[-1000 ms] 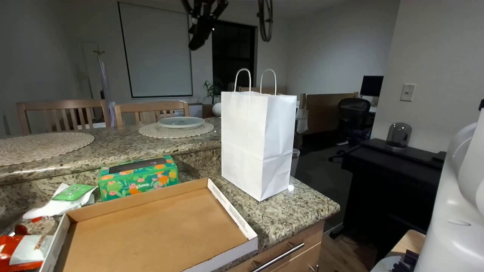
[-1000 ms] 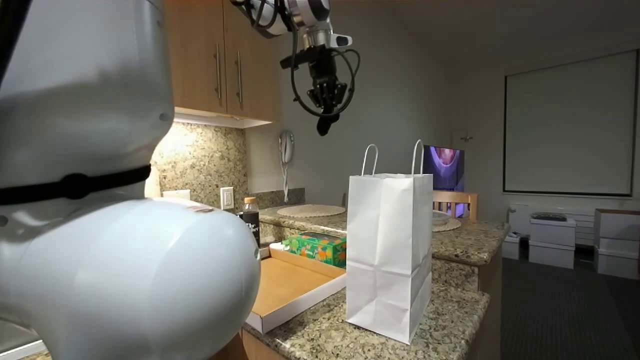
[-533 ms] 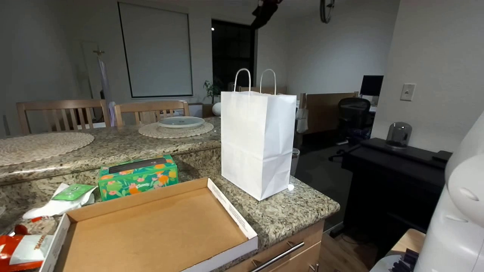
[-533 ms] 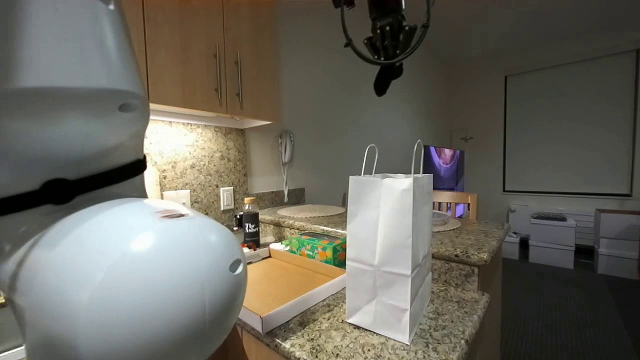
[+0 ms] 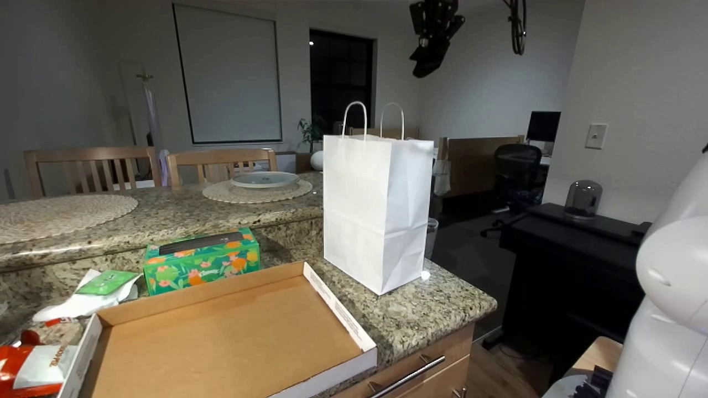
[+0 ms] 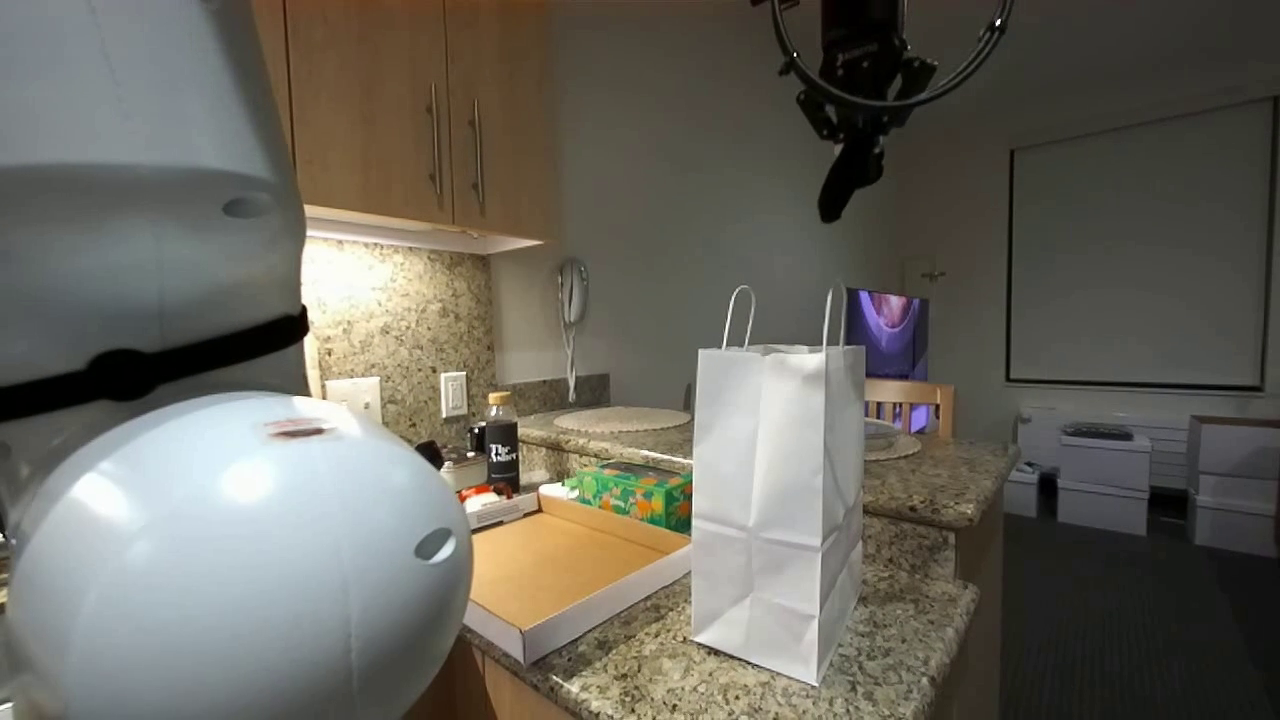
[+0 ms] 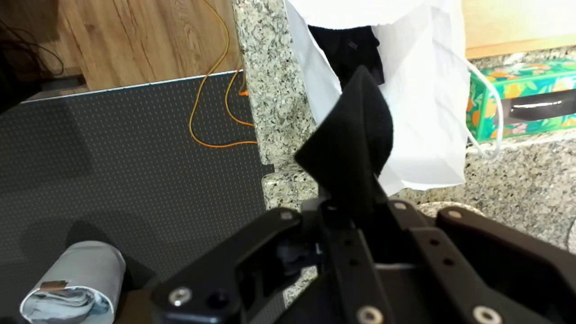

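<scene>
Speckled granite makes up the counter (image 5: 437, 315) below me, with dim grey room walls (image 5: 492, 66) beyond. My claw (image 6: 866, 140) hangs above its end edge, clenched, I judge, on a black item (image 7: 353, 139), soft-looking but too dark to identify. I seem to have it pinched by one end, so the rest slants down from my fingertips. Beneath, apart from my load, the white paper bag (image 6: 760, 500) stands upright by the counter's end edge, set back from the front corner. Its square base and stiff folds probably hold the mouth wide; a dark thing (image 7: 348, 49) lies inside. Two handles (image 5: 355, 103) rise from its rim, in the way of any low sideways approach. Beside the bag, a cardboard tray (image 5: 238, 331) reaches the front edge, its low sides a lesser obstacle. The green tissue box (image 5: 204, 260) sits behind it along the back edge, perhaps put there to leave the tray room. Past the tray lie a red packet (image 5: 16, 367) and a bottle (image 6: 503, 450), standing.
</scene>
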### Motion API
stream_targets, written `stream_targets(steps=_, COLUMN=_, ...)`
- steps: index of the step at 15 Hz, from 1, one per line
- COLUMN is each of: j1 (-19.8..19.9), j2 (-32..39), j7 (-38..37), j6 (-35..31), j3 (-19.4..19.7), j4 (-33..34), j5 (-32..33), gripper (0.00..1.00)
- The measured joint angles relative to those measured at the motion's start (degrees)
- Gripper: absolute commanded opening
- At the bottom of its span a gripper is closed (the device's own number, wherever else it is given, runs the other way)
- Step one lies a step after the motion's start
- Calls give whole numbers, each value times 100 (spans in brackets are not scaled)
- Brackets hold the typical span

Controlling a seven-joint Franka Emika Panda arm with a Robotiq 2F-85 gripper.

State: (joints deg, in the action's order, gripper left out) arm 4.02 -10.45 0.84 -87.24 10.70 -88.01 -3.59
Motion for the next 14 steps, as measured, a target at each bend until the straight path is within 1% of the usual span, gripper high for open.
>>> stream_targets(steps=5, j1=-153, j2=118, j7=-11, j6=1, j3=-567, j4=-4, j5=102, gripper=8)
stream_targets(steps=6, j1=-192, j2=154, j7=-37, j6=1, j3=-670, j4=-4, j5=134, gripper=40)
stream_targets(steps=7, j1=-219, j2=205, j7=-123, j6=1, j3=-760, j4=-4, j5=170, gripper=40)
stream_targets(steps=9, j1=-227, j2=341, j7=-364, j6=1, j3=-876, j4=3, j5=189, gripper=52)
stream_targets(steps=11, j1=-218, j2=498, j7=-525, j6=5, j3=-876, j4=61, j5=182, gripper=65)
stream_targets(steps=14, j1=-197, j2=652, j7=-570, j6=18, j3=-821, j4=235, j5=176, gripper=85)
